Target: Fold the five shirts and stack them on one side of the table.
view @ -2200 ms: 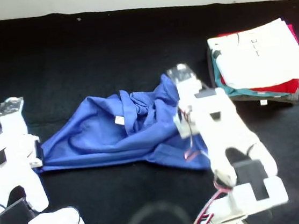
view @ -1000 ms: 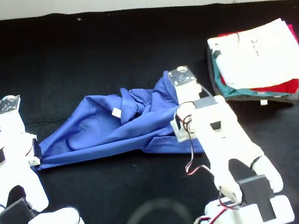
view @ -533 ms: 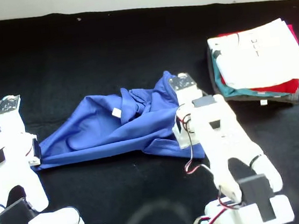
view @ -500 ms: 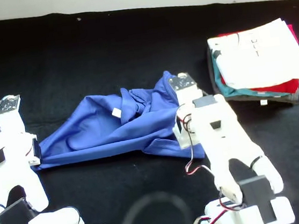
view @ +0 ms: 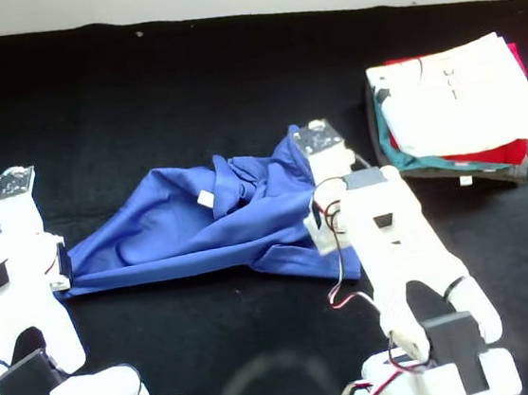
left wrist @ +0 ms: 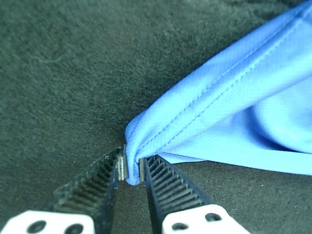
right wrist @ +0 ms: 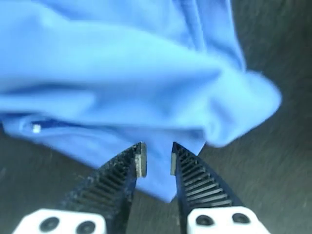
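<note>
A crumpled blue shirt (view: 196, 229) lies stretched across the middle of the black table (view: 185, 92). My left gripper (left wrist: 131, 168) is shut on the shirt's hemmed corner (left wrist: 146, 139), low over the table; in the high view this is the shirt's left tip, where the left gripper (view: 62, 270) sits. My right gripper (right wrist: 156, 158) hovers just over the blue shirt (right wrist: 122, 73) near its right edge, open by a narrow gap with nothing between its fingers. The right arm (view: 376, 218) covers that edge in the high view.
A stack of folded shirts (view: 454, 104), white on top of red and teal, sits at the table's right side. Bare black cloth lies behind the blue shirt and in front of it, between the two arm bases.
The shirt lies much as it did in the oldest frame. The right arm pulled back toward its base, then shifted slightly away again. The left arm barely moved.
</note>
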